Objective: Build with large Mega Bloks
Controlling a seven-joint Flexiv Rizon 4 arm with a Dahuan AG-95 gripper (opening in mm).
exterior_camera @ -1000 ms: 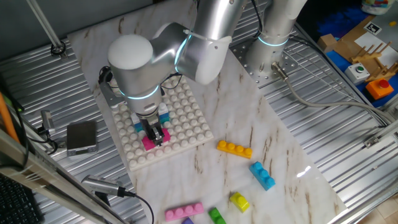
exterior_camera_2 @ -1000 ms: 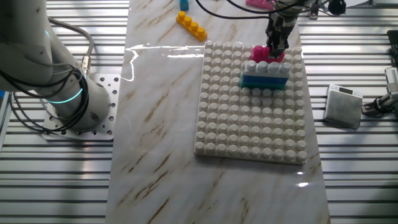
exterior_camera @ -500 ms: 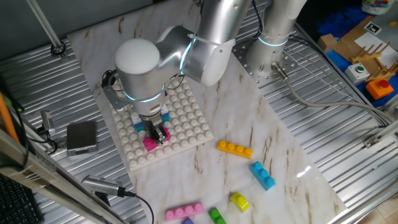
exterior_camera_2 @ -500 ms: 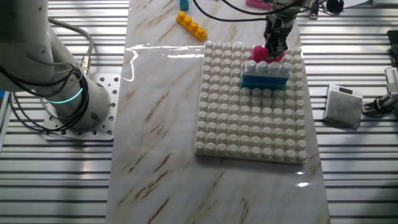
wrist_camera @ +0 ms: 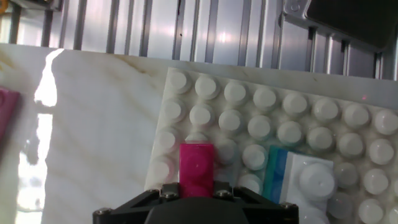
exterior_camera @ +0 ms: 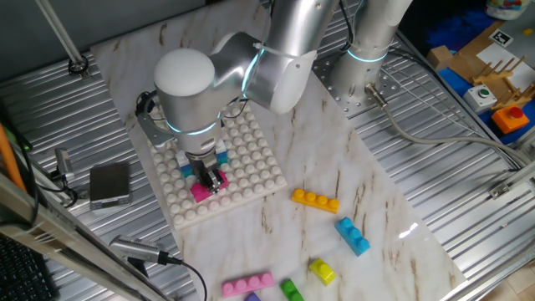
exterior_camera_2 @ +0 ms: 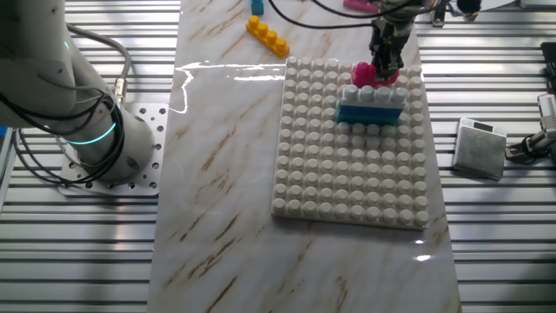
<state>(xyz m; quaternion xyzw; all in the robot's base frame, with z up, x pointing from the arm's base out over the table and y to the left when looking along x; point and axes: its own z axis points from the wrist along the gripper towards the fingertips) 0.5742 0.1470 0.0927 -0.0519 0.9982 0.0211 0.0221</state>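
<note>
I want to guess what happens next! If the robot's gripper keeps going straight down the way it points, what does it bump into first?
Probably the white studded baseplate. The gripper points down, shut on a pink brick, and that brick would meet the plate's studs beside the white-and-blue stack. How much gap remains is unclear.

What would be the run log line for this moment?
end effector: shut on pink block | position: over white baseplate, beside blue-white stack | loose: orange block
</note>
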